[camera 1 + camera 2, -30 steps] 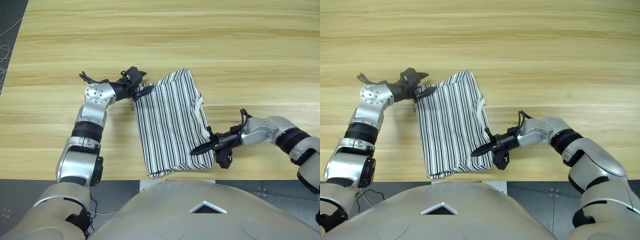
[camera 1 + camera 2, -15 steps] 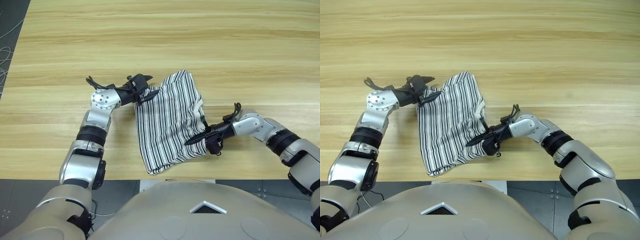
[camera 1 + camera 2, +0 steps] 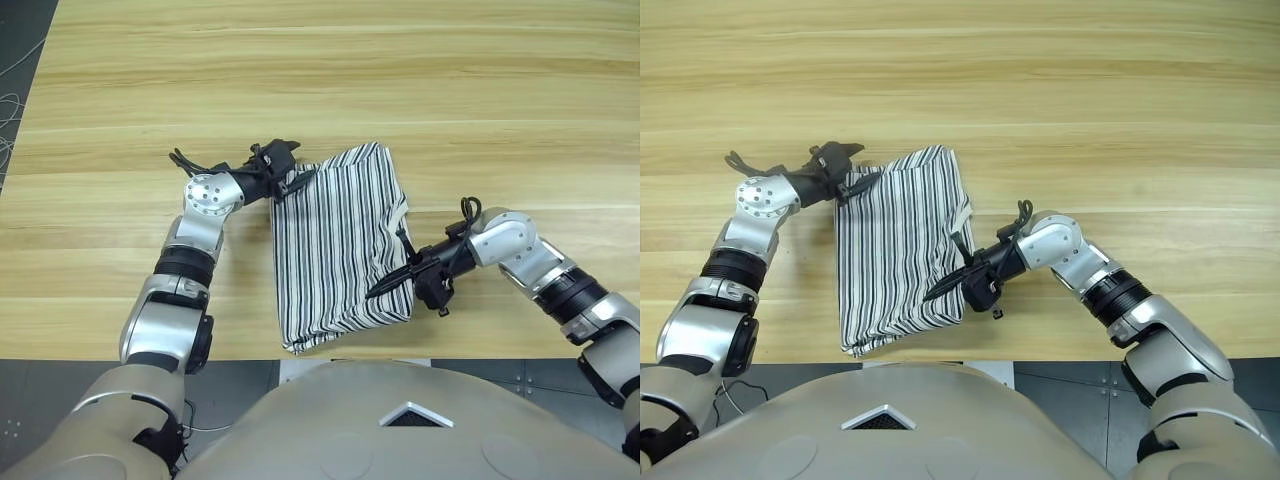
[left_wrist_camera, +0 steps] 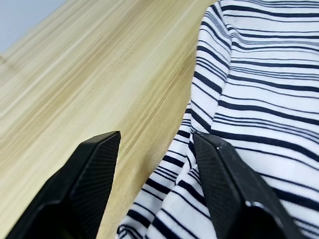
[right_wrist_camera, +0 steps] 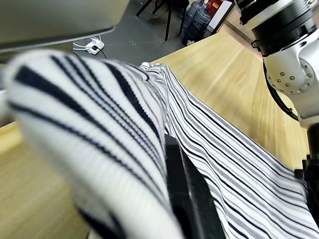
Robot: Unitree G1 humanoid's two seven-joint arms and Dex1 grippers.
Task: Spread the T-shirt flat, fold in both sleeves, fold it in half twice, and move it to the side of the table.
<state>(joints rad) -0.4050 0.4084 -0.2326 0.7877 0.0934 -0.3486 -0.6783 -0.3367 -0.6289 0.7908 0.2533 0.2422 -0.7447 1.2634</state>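
Folded T-shirt: long axis runs near-to-far, collar edge facing right.

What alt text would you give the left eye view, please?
A folded striped T-shirt lies on a wooden table. The left gripper sits at its far left corner; the right gripper holds its near right edge.

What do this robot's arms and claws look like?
The left arm and right arm are silver shells with black ribbed joints; the left wrist has a screw-dotted disc. The left gripper and right gripper are black, with tapering fingers and looping black cables.
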